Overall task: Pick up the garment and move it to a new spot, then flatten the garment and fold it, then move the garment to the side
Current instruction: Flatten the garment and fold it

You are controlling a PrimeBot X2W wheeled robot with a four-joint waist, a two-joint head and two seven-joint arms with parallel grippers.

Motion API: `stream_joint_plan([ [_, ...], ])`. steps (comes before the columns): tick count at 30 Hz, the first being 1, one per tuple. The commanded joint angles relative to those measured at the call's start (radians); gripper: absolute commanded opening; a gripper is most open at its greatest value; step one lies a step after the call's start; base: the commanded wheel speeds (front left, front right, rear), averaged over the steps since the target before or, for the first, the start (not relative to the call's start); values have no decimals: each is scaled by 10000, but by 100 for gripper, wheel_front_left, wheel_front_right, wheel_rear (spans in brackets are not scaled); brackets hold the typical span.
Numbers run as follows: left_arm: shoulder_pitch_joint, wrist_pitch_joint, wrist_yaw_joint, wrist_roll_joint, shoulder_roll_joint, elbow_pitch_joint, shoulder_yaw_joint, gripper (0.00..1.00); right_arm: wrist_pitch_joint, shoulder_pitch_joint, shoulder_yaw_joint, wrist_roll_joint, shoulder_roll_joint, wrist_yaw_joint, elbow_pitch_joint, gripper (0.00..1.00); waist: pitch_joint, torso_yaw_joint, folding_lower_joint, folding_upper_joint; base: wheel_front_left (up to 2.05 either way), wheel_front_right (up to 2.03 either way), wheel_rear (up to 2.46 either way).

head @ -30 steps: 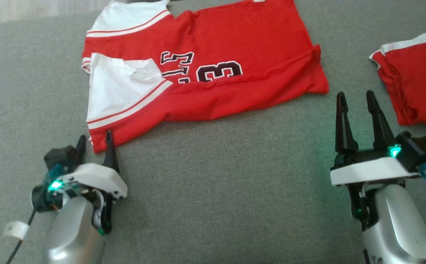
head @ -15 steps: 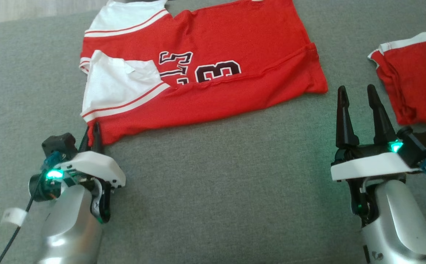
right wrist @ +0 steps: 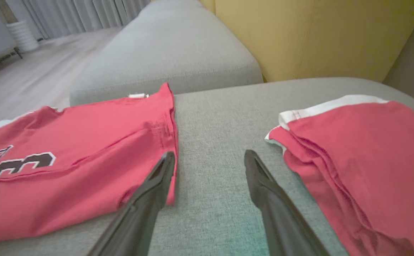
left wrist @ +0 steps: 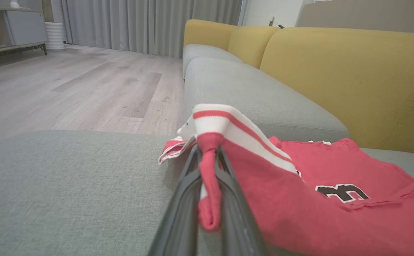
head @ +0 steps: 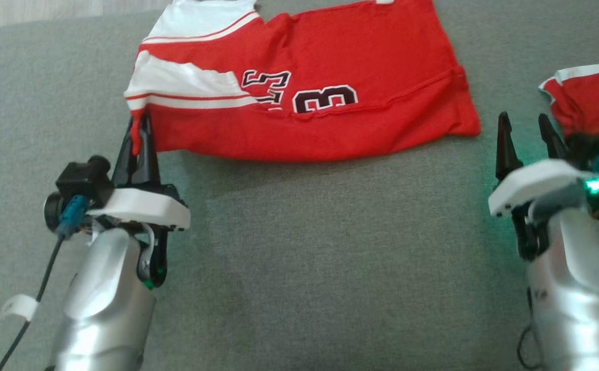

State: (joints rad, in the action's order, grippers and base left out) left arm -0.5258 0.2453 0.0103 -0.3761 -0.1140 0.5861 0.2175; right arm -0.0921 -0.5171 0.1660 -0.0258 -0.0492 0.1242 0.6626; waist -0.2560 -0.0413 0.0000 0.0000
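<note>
A red jersey (head: pixel 330 67) with white sleeves and a dark number lies across the grey cushion (head: pixel 299 257). My left gripper (head: pixel 139 121) is shut on the jersey's near left corner and holds it lifted; the left wrist view shows red fabric (left wrist: pixel 208 185) pinched between the fingers (left wrist: pixel 183 199), with the white striped sleeve (left wrist: pixel 224 124) draped above. My right gripper (head: pixel 526 126) is open, its fingers (right wrist: pixel 153 192) just beside the jersey's near right corner (right wrist: pixel 171 149), resting low over the cushion.
A second red garment (head: pixel 595 98) with white trim lies at the right, close to my right gripper. Behind the cushion stand yellow sofa backs (left wrist: pixel 335 71). A wooden floor (left wrist: pixel 68 81) lies beyond the cushion's left edge.
My left gripper shut on the jersey's near left corner and carried it forward and up. The right gripper moved forward towards the jersey's right corner. The camera shifted slightly.
</note>
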Motion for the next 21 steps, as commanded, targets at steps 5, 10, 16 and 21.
stream_joint_plan([
  [5,-142,130,101,117,-106,-567,-26,0,492,-1397,104,354,-11,65,1301,100,-246,311,0,0,0,0,0],
  [10,-154,126,131,131,-32,-589,140,0,732,-2087,64,856,-11,65,2667,100,-407,550,0,0,0,0,0],
  [16,-188,130,111,113,10,-563,216,0,901,-2459,89,1443,-11,65,3743,100,-497,708,0,0,0,0,0],
  [21,-209,136,81,68,19,-447,266,0,1035,-2726,151,2213,-11,65,4615,0,-510,868,0,0,0,0,0],
])
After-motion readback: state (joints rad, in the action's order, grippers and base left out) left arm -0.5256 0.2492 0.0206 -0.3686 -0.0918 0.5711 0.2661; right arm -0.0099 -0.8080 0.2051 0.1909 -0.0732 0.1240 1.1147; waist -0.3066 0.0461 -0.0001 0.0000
